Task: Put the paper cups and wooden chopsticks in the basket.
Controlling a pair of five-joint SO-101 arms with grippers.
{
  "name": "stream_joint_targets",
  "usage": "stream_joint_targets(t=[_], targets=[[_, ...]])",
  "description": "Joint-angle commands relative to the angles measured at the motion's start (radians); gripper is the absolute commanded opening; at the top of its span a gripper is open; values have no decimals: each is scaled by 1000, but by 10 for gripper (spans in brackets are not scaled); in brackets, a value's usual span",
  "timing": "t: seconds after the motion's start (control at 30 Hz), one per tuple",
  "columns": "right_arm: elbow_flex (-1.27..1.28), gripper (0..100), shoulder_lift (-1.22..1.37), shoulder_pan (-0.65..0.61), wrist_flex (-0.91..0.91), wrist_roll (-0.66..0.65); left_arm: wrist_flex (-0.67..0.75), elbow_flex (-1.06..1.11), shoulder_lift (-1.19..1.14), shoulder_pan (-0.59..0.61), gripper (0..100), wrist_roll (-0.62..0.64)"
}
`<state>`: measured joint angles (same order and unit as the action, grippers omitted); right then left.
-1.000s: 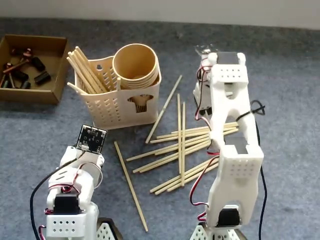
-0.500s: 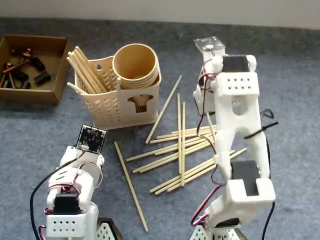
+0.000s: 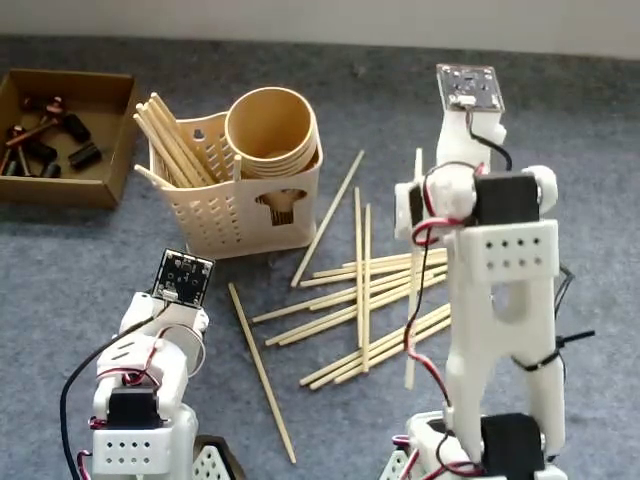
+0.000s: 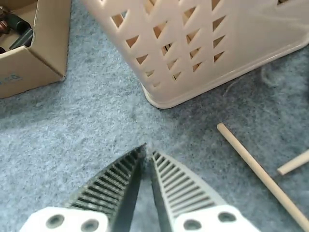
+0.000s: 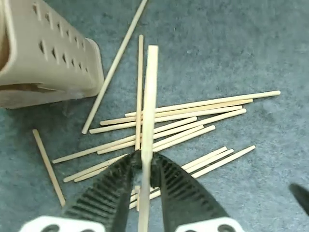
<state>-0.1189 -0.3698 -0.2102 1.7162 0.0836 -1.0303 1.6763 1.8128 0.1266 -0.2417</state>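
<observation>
One wooden chopstick, the held chopstick [image 5: 149, 96], is pinched partway along its length between the jaws of the right pincer [image 5: 143, 157]. It sticks out on both sides of the fingertips. Beneath that pincer, the loose chopsticks [image 5: 183, 121] lie in a crossed heap on the grey tabletop [image 3: 580, 150], and the held one hangs above them. The basket [image 5: 43, 58] stands off to one side, beyond the heap. A stack of paper cups [image 3: 272, 130] sits upright in it. A bundle of chopsticks [image 3: 170, 140] leans in the compartment beside the cups.

The left pincer [image 4: 147, 153] has its jaws pressed together on nothing and hangs low over bare tabletop. The basket's lower corner is just ahead of its tips. A single chopstick [image 4: 260, 174] lies flat close to that pincer, apart from the heap. A cardboard box [image 4: 29, 63] holding small dark parts sits beyond the pincer, on the basket's far side from the heap.
</observation>
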Motion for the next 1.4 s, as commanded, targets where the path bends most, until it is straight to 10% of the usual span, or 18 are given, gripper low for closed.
stream_joint_targets(t=[0.0, 1.37], targets=[[-2, 4, -94, -54, -21, 58, 25, 10, 10, 4, 14, -6], [750, 4, -872, -452, -1176, 163, 25, 10, 10, 4, 14, -6]])
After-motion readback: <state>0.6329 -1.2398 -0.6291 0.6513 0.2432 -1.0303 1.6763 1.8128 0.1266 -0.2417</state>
